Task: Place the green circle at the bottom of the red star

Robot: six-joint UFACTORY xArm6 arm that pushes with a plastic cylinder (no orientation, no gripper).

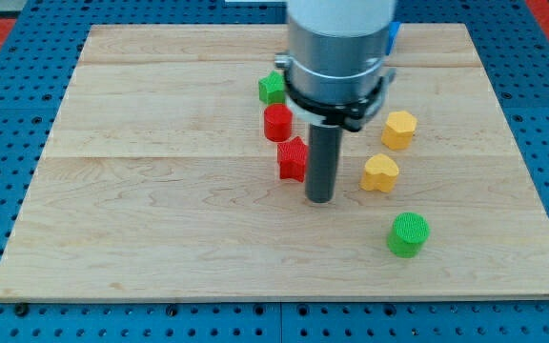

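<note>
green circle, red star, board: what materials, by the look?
Green circle: likely 3D-printed plastic, matte; fine ridged lines across its top. Red star: apparently the same, with ribbed sides; my tip stands just to its right in the view. Board: light wood, smooth, with visible grain and plank seams.

A green star (272, 88), red circle (277, 123) and two yellow blocks (398, 129) (380, 173) sit on the wooden board (160, 219).
</note>
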